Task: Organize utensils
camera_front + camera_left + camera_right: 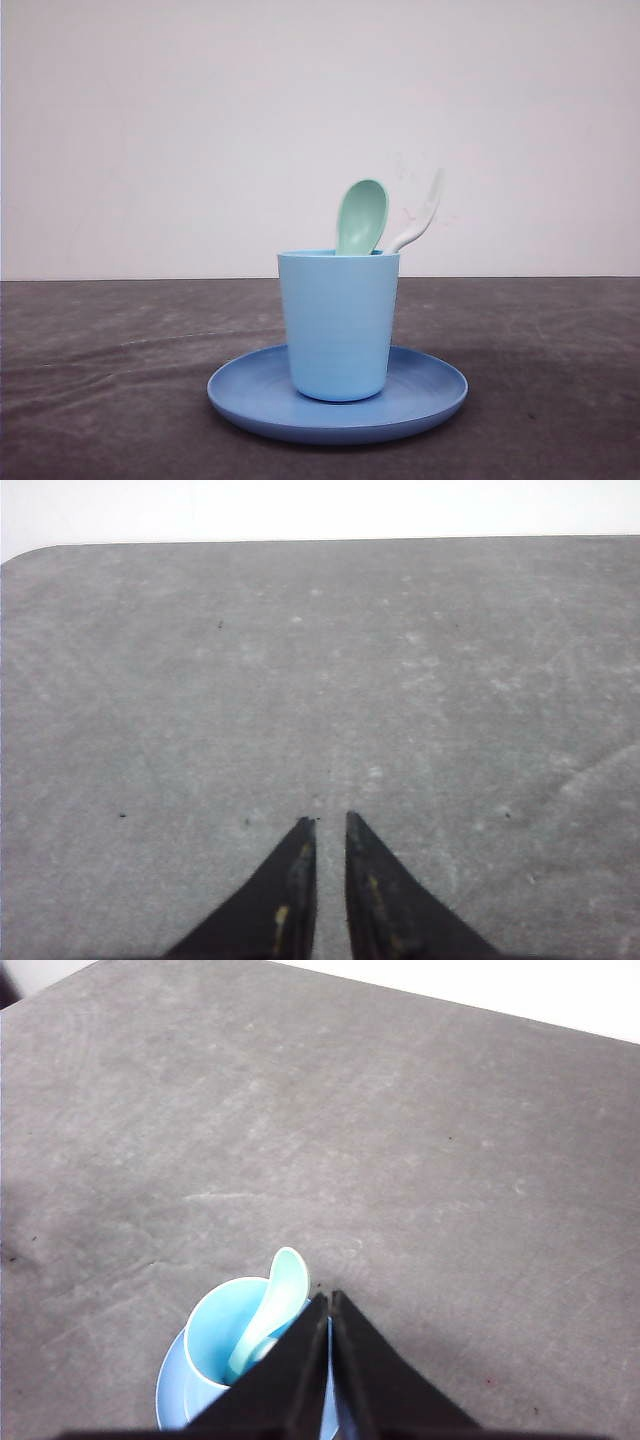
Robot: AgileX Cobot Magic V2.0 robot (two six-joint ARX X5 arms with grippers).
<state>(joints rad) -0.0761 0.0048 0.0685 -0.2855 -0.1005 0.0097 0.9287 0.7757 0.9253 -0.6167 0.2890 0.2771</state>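
Observation:
The pale mint-green spoon stands bowl-up in the light blue cup, leaning on the rim. Beside it the white fork sticks out of the cup to the right, tines up and a little blurred. The cup stands upright on the round blue plate. In the right wrist view my right gripper hovers above the cup with its fingers together and nothing between them; the spoon shows just beside the fingertips. My left gripper is over bare table, its fingers nearly touching and empty.
The dark grey table stretches out on both sides of the plate. A pale wall rises behind the table's far edge. The table's far edge and a rounded corner show in the left wrist view.

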